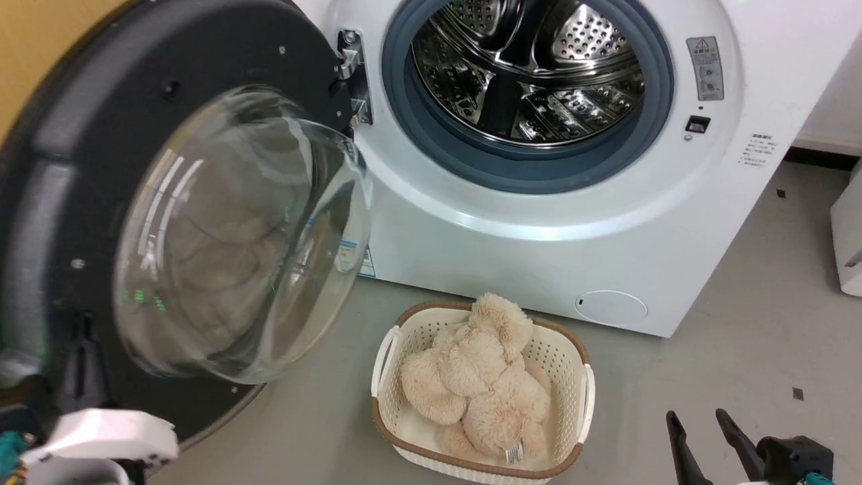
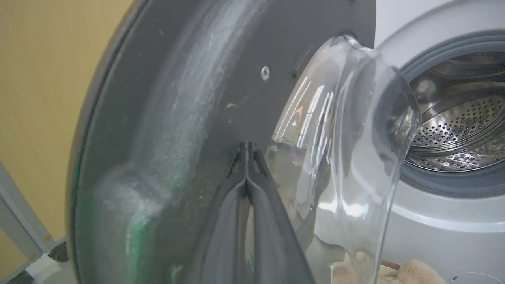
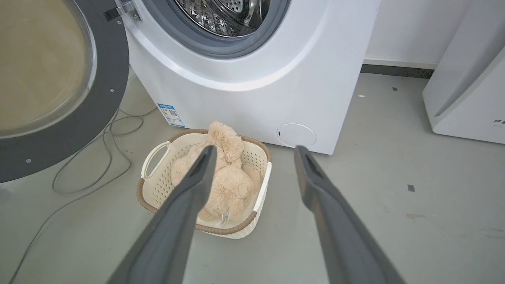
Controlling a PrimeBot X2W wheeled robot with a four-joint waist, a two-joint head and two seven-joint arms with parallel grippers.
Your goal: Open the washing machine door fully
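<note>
Glass-bowled washing machine door (image 1: 64,168) swung out wide on its hinge.
Hangs far left of the white washing machine (image 1: 539,256), steel drum (image 1: 532,74) uncovered. Left gripper (image 2: 246,146) fingers pressed together, tips against the door's dark grey inner rim. Right gripper (image 3: 254,148) fingers spread apart, empty, near right of a cream basket (image 3: 158,185) with a plush toy (image 3: 232,181).

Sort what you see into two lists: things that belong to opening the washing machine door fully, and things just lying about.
Belongs to the job:
washing machine door
washing machine
left gripper, shut, tips at the door's inner face

Just lying about:
basket
plush toy inside it
white appliance to the right
right gripper, open, away from the door
</note>
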